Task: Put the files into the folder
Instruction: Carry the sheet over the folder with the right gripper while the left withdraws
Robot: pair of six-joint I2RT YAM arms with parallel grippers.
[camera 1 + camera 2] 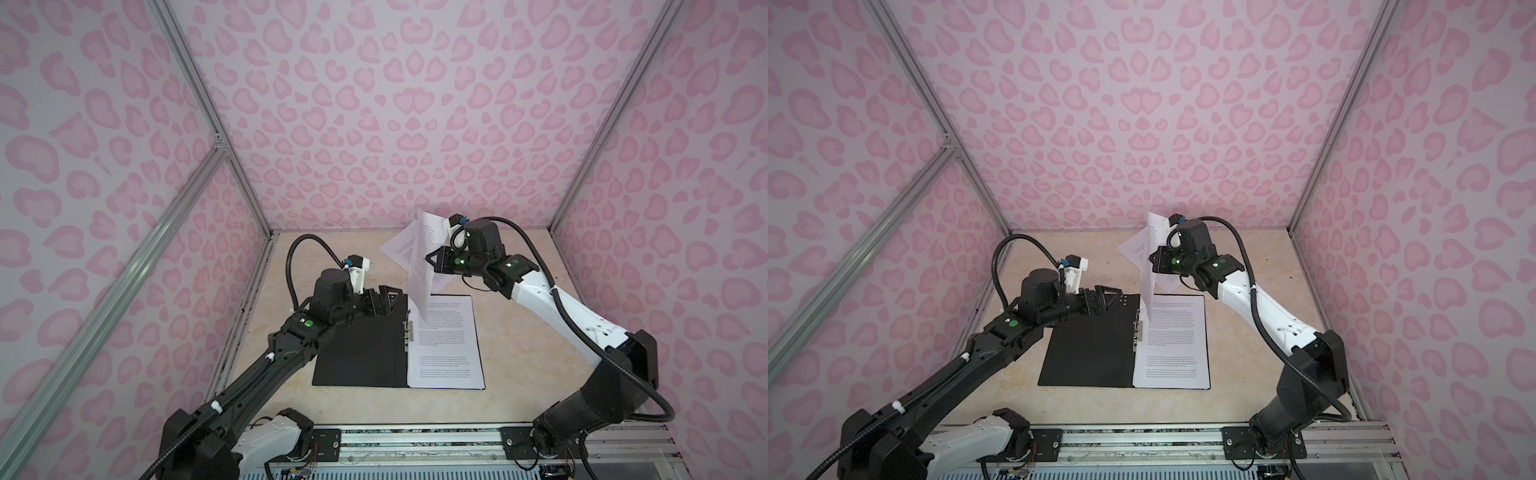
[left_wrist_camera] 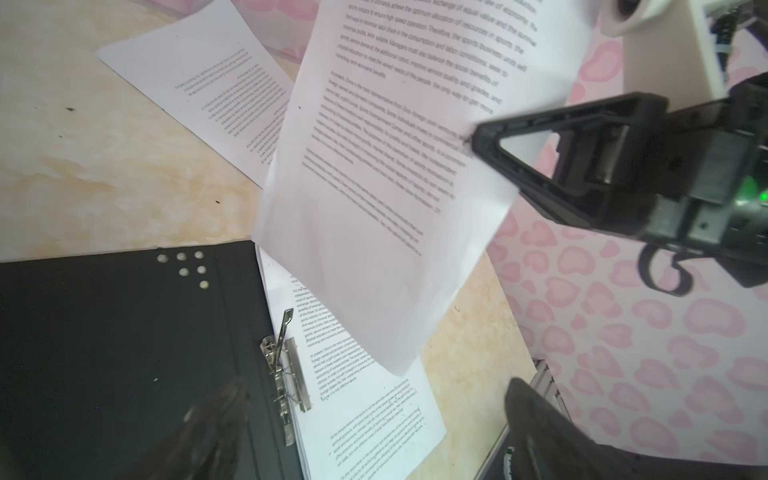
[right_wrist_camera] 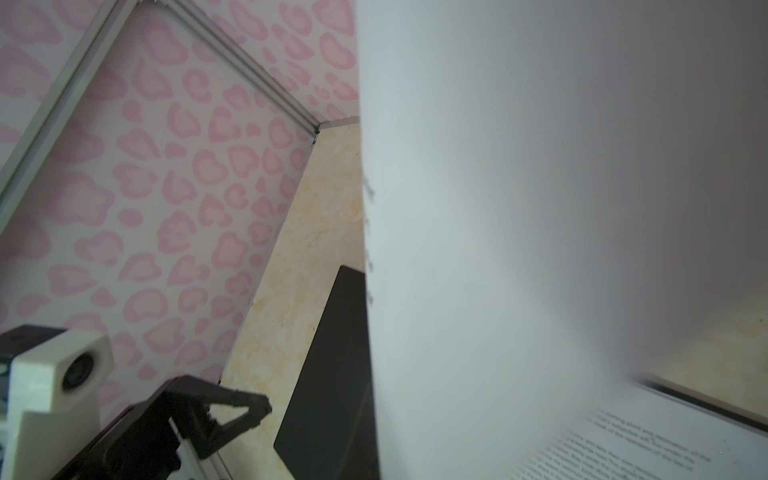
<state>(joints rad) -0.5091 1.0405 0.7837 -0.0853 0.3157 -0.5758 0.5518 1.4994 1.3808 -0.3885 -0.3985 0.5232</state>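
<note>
The black folder (image 1: 361,345) (image 1: 1088,349) lies open on the table, with its metal clip (image 1: 409,330) (image 2: 286,374) at the spine. Printed files (image 1: 446,345) (image 1: 1171,345) lie stacked on its right half. My right gripper (image 1: 430,259) (image 1: 1152,259) is shut on the edge of one sheet (image 1: 422,266) (image 2: 395,187), which hangs almost upright above the folder's far end. That sheet (image 3: 540,208) fills about half the right wrist view and hides the jaws. My left gripper (image 1: 386,299) (image 1: 1113,297) (image 2: 374,395) stands open and empty over the folder's left half.
One more loose sheet lies on the beige table behind the folder, under the right gripper. Pink patterned walls with aluminium posts close in the left, back and right. A metal rail (image 1: 415,440) runs along the front edge.
</note>
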